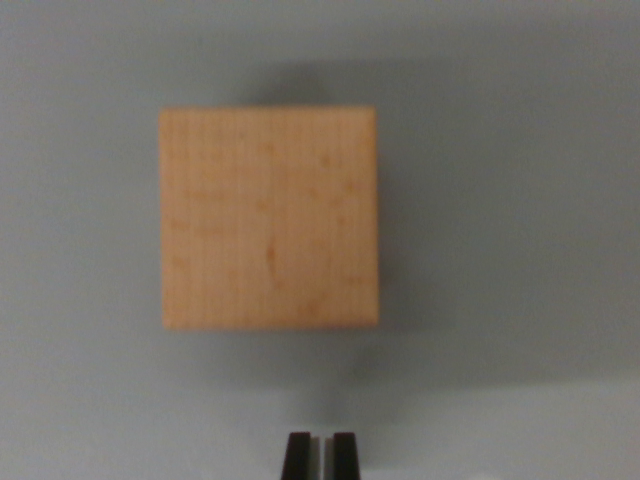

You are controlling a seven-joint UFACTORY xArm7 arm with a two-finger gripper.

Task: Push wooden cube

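Two dark fingertips of the gripper (320, 455) poked up at the bottom edge, clenched almost together with only a sliver between them and grasping nothing. Just beyond them, apart, the wooden cube (269, 219) sat on the grey table (520, 250), slightly toward the wrist view's left.

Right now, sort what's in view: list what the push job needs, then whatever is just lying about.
Needed for the push:
- wooden cube, blurred, apart from the tool
- tool, fingertips almost together at the bottom edge

Just lying about:
- nothing; only the plain grey surface the cube rests on
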